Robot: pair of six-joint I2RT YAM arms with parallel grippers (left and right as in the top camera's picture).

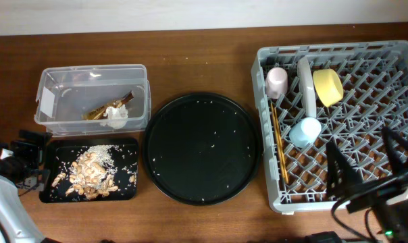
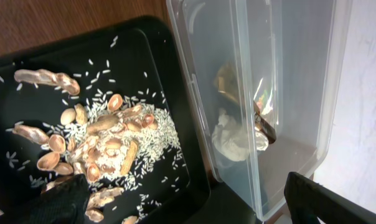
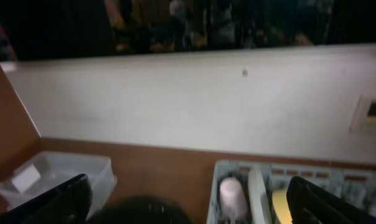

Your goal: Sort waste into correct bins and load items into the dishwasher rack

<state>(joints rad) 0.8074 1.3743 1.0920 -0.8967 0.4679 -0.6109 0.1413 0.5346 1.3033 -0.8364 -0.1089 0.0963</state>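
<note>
Scraps heap in the black tray — the open, empty left tool, hovering close, could scatter them.

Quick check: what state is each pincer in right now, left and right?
Left pincer: open, holding nothing.
Right pincer: open, holding nothing.

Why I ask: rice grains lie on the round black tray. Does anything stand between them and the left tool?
Yes: the shallow black tray, piled with food scraps, lies between the open left tool and the rice grains on the round tray. Nothing else does.
</note>
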